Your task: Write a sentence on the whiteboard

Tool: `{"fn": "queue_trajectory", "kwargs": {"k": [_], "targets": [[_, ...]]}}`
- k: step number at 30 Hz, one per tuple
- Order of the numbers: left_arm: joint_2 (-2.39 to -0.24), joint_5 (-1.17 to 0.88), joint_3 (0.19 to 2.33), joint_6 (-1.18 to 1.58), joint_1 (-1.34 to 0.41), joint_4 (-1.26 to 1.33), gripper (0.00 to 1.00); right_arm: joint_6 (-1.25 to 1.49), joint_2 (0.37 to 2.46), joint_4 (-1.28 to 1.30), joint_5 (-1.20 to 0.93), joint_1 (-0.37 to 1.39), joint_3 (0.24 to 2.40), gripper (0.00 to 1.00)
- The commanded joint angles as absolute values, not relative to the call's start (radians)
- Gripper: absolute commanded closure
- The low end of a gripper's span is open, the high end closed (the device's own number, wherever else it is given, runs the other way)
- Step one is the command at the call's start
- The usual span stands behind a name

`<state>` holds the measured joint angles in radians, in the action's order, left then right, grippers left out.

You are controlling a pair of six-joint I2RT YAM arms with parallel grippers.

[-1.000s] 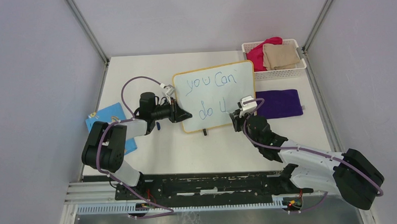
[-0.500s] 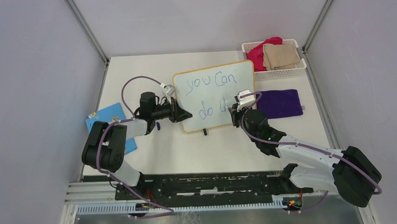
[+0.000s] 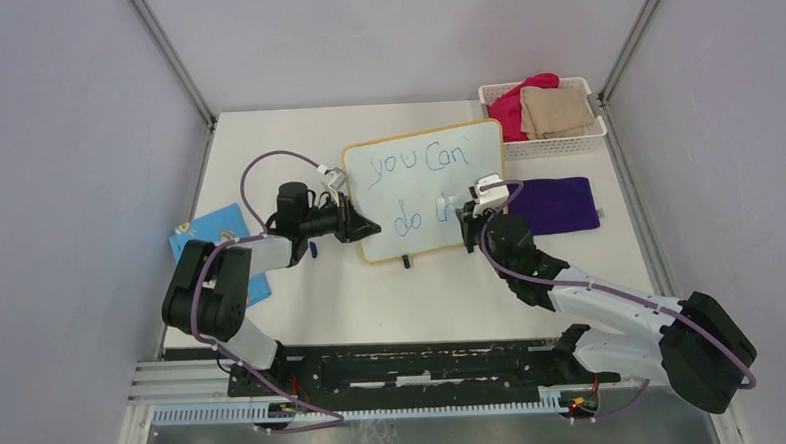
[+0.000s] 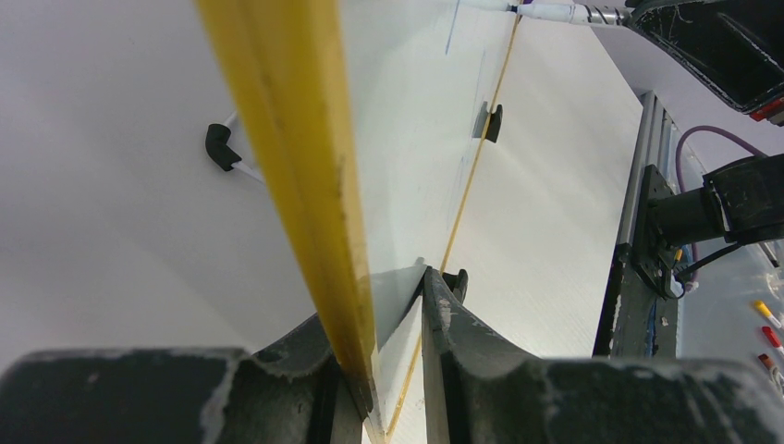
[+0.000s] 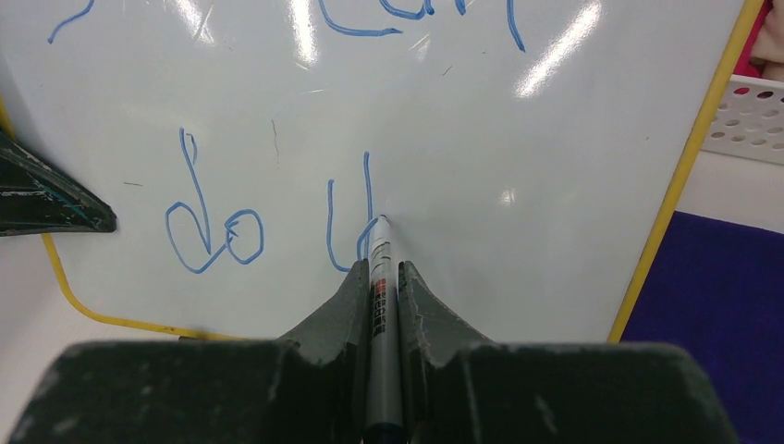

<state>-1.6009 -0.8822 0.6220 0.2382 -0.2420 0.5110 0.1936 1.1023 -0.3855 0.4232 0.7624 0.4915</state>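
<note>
Your right gripper point(image 5: 380, 271) pinches the marker point(image 5: 381, 314) on the whiteboard point(image 3: 428, 192); left gripper point(image 3: 367, 226) clamps its rim. Purple cloth point(image 3: 558, 205) sits just beside, basket point(image 3: 546, 147) behind.

R wrist: sentence point(image 5: 367, 185) top line cut by frame edge | marker point(image 5: 379, 248) rear hidden in R gripper point(image 5: 381, 270)

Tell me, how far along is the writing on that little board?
Done: "you Can" on top, "do" beneath, on the whiteboard. In hand: the right end effector holds the marker, tip on the next word's first strokes, while the left end effector clamps the yellow rim. Left: the remainder of that second line, apparently.
</note>
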Motion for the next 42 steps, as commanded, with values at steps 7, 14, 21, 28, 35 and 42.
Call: {"fn": "queue_trajectory", "kwargs": {"k": [7,14,21,28,35,42], "targets": [[-1.646,-0.783,0.604,0.143,-0.265,0.357,0.98,0.205,1.078,-0.4,0.435,0.745,0.441,1.0],[-1.646,-0.784,0.606,0.143,-0.267,0.356,0.98,0.217,1.081,-0.405,0.398,0.745,0.414,1.0],[-1.648,-0.783,0.607,0.143,-0.267,0.354,0.98,0.223,1.063,-0.4,0.405,0.745,0.384,1.0],[-1.647,-0.782,0.606,0.143,-0.267,0.354,0.98,0.22,1.032,-0.381,0.425,0.745,0.37,1.0],[-1.646,-0.783,0.606,0.142,-0.268,0.354,0.98,0.219,0.984,-0.369,0.433,0.745,0.392,1.0],[-1.646,-0.781,0.606,0.143,-0.268,0.354,0.98,0.184,0.963,-0.375,0.479,0.746,0.441,1.0]]}}
